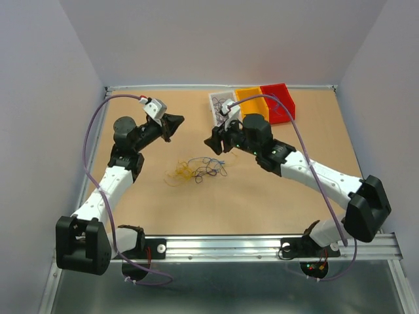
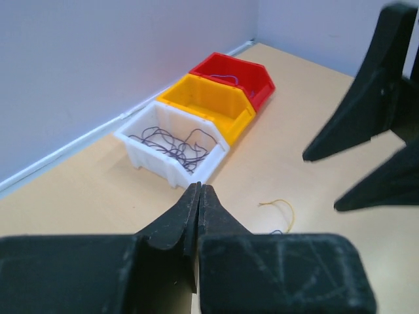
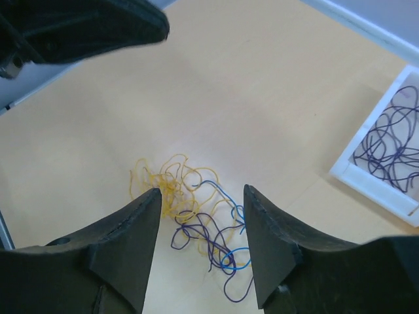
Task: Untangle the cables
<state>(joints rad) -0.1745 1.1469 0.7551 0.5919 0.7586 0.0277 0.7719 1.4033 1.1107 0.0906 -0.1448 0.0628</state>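
The cables (image 1: 196,170) lie as a loose clump of thin yellow, dark purple and blue strands in the middle of the table. In the right wrist view the cables (image 3: 196,216) sit on the table below my right gripper (image 3: 201,191), which is open and holds nothing. From above, the right gripper (image 1: 213,140) hovers just behind and right of the clump. My left gripper (image 1: 171,124) hangs behind and left of it. Its jaws (image 2: 198,186) are pressed together with nothing visible between them. One yellow strand (image 2: 281,206) shows past its fingers.
Three small bins stand in a row at the back wall: a white bin (image 1: 220,103) holding dark purple wires, a yellow bin (image 1: 252,104) and a red bin (image 1: 278,101). The white bin (image 3: 386,157) is also close on the right gripper's right. The two grippers face each other closely.
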